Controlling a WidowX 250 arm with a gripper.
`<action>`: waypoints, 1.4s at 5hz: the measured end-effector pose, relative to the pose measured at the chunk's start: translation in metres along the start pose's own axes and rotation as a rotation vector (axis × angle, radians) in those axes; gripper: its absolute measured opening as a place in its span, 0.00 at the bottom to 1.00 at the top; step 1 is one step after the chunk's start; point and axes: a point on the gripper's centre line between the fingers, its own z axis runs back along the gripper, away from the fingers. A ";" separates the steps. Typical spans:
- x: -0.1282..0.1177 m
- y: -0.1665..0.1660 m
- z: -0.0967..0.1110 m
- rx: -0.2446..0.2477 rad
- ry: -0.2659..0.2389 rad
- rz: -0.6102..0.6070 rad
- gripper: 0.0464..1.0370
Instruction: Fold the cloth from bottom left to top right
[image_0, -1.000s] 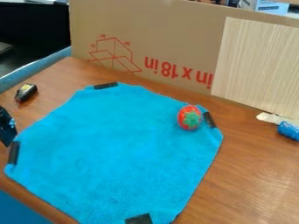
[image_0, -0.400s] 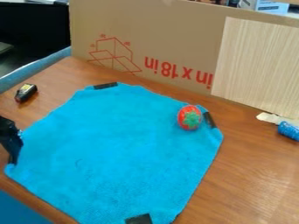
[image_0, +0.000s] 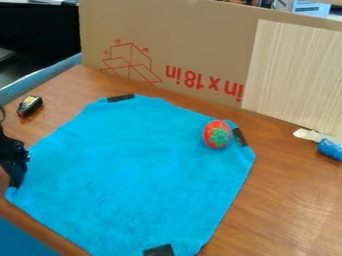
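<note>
At the apparent grasping step, the black hand (image_0: 15, 181), its opening and grip impossible to tell, is at the lower-left edge of the blue cloth (image_0: 133, 165), where a secure pinch should precede the diagonal lift, the cloth lying spread on the wooden surface (image_0: 287, 185) before a cardboard panel (image_0: 180, 40).

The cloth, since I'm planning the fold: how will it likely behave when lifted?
The cloth will probably hang floppy, as its surface looks soft and fuzzy. Its edge may be stiffer where a black strip sits. The rounded red object on it could roll if the fabric tilts.
</note>
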 end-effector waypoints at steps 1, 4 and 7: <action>0.001 0.002 -0.002 0.017 -0.021 0.034 0.36; 0.013 -0.021 0.031 -0.057 -0.043 0.102 0.01; 0.053 -0.133 0.039 -0.086 0.037 0.134 0.01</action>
